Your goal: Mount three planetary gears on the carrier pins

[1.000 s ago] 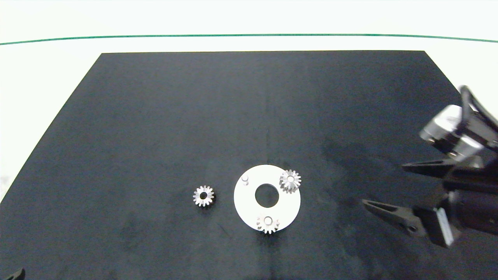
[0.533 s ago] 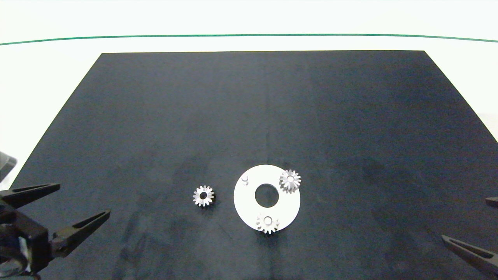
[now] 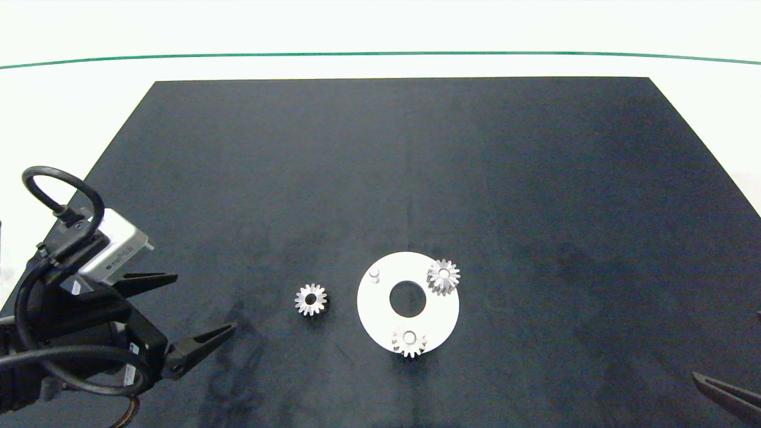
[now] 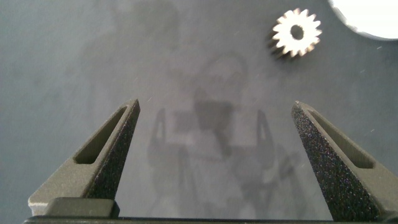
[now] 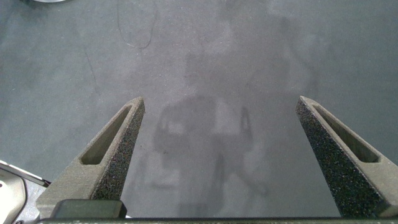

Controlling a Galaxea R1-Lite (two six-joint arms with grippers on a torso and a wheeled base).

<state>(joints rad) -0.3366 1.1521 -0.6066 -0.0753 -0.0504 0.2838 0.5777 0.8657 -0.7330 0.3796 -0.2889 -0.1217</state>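
While two of the small silvery toothed planetary gears sit on pegs of the flat white round disc (image 3: 380, 315) near the front edge of the black mat (image 3: 404, 166), one at its right rim (image 3: 443, 276) and one at its front rim (image 3: 409, 342), the third gear (image 3: 311, 299) lies loose just left of the disc. One pale carrier pin (image 3: 374, 274) stands bare. The left gripper (image 3: 193, 309) hovers spread wide and empty by the mat's left edge; the right gripper (image 5: 217, 155), also gaping and empty, is at the front right corner.
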